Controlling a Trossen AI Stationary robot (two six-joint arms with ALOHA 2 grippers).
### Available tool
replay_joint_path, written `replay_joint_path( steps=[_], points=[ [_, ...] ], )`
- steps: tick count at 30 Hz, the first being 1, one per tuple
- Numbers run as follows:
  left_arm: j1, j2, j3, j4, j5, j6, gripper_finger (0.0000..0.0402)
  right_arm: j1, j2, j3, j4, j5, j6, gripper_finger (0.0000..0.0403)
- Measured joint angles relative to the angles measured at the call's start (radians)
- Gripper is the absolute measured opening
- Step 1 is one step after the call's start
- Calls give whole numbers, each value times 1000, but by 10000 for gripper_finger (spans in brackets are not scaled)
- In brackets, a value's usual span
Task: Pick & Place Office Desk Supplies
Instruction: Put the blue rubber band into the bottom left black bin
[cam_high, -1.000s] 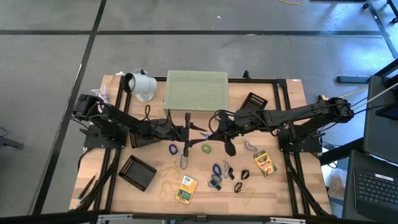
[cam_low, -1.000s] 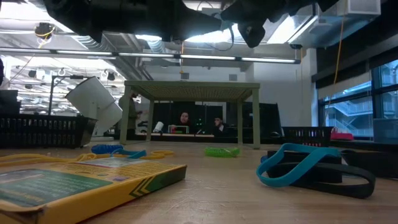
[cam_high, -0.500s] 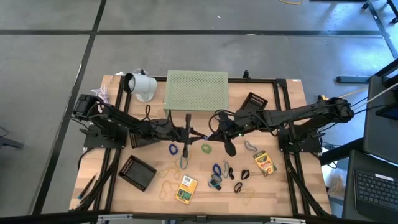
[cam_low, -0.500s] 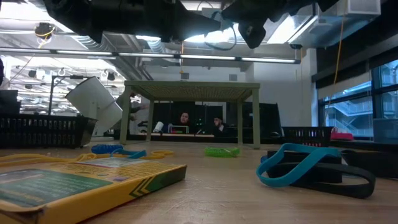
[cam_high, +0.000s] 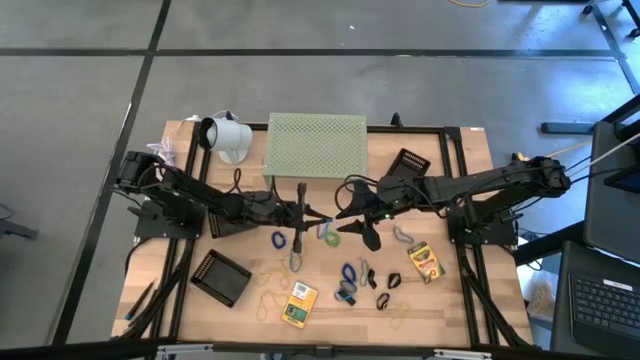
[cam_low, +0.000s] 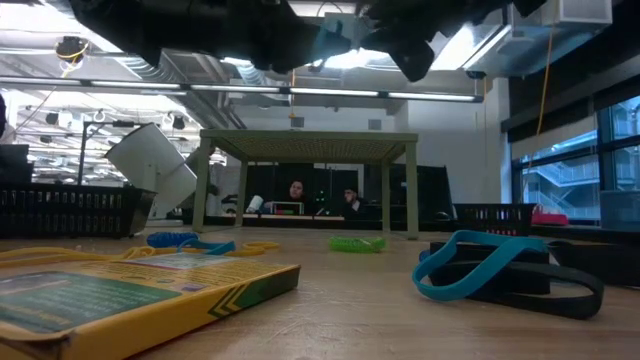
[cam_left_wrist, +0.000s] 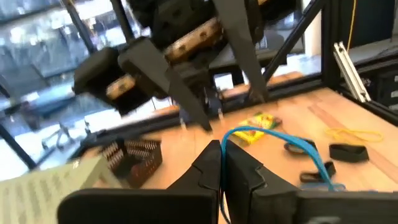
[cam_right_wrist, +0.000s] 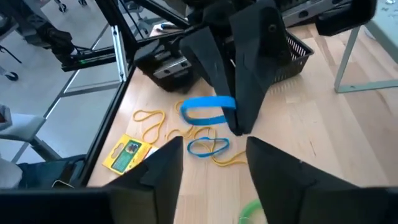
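Note:
A blue rubber band hangs in the air over the middle of the table, and my left gripper is shut on it. It also shows in the right wrist view as the blue band at the tips of the left fingers. My right gripper stands open just to the right of it, with nothing between its fingers. Other loose supplies lie on the table: a green band, blue bands, black binder clips and two yellow-green card boxes. My left gripper pinches one end of the blue band's loop between its two fingers. The fingers come from the table's left, nearly level. The rest of the loop arcs out past the fingertips and droops slack, clear of the table.
The pale green perforated riser stands at the far middle, with the white cup-shaped object to its left. Black trays sit at the near left and far right. Yellow bands lie near the front.
My left gripper has shut on the blue band. My right gripper has then opened and let go of it. The band now hangs from the left fingers and shows between the two grippers. Neither arm has moved across the table.

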Motion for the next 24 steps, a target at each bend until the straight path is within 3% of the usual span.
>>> replay_joint_path(
  steps=[6, 11, 16, 24],
  points=[
    [-36, -155, 0, -377, -27, -226, 3, 0, -49, 11, -122, 2, 0, 195],
    [-105, -305, 0, -730, 130, -523, 4, 0, -57, 11, -227, 2, 0, 187],
    [-205, -435, 0, -965, 325, -783, 3, 0, -51, 11, -273, 3, -6, 178],
    [-410, -486, 0, -1353, 348, -1044, 5, 0, -51, 11, -272, 105, -12, 165]
  ],
)
